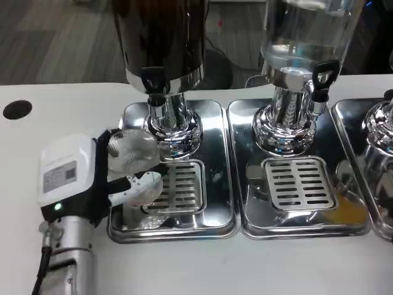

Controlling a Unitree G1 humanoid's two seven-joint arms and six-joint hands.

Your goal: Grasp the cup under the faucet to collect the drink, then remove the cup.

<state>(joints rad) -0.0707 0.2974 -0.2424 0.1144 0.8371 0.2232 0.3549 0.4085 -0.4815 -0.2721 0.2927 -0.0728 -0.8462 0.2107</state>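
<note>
While the white and black fingers (136, 184) are wrapping around the clear ribbed cup (131, 150), the left hand (92, 178) is holding it tilted, mouth facing up toward the camera, over the left edge of the left tray (218, 184). Cup is sitting just left of the chrome pedestal (175, 132) and slightly left of and below the black faucet (153, 83), not directly under it as far as the head view is showing. One white finger is reaching across the near side of the cup, over the left part of the slotted grate (181, 187); black fingers are showing behind the cup at its far left rim. Hand's white back with a label and a green light is facing up, silver forearm (64, 258) running down to the bottom left corner. Faucet is hanging from the dark dispenser (163, 37) above the left tray. Whether anything is in the cup, cannot tell. Just right, a second tray (245, 209) is touching the first, carrying its own grate (299, 182) and a clear dispenser (307, 31) with a black faucet (322, 77). Third tray (350, 132) is showing at the right edge. All are standing on the white table (61, 101), which has a black round hole (17, 109) at far left.
</note>
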